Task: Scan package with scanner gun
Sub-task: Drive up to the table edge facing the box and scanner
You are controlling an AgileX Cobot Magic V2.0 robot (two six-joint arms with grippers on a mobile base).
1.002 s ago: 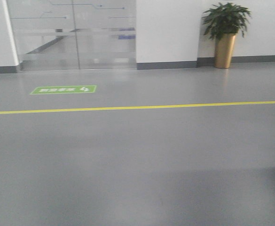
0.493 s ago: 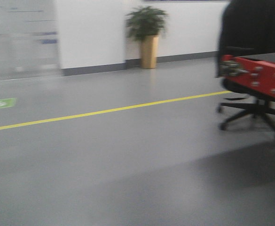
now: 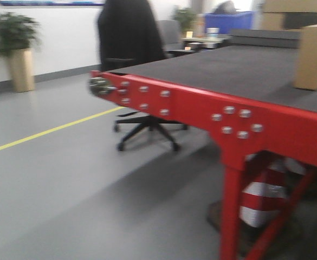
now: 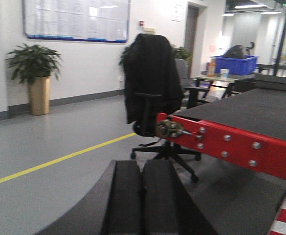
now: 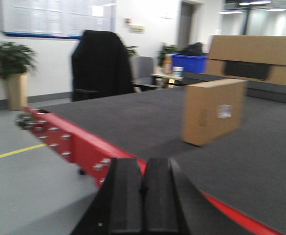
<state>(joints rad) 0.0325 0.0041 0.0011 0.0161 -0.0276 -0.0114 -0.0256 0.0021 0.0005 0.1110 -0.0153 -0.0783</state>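
Left wrist view: both pincers closed and empty over open floor.
Left gripper (image 4: 142, 169) pads meet on nothing, judged stowed for travel. Red steel-framed table with dark mat (image 4: 231, 144) stands to the right. Right gripper (image 5: 143, 166) is likewise closed and empty. Slim tan cardboard package (image 5: 213, 111) stands upright on the mat, its small white barcode label (image 5: 224, 111) facing the camera. Scanner gun is not in view.

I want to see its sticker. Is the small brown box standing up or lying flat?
Standing up. The box rests on a narrow edge on the table, label facing sideways.
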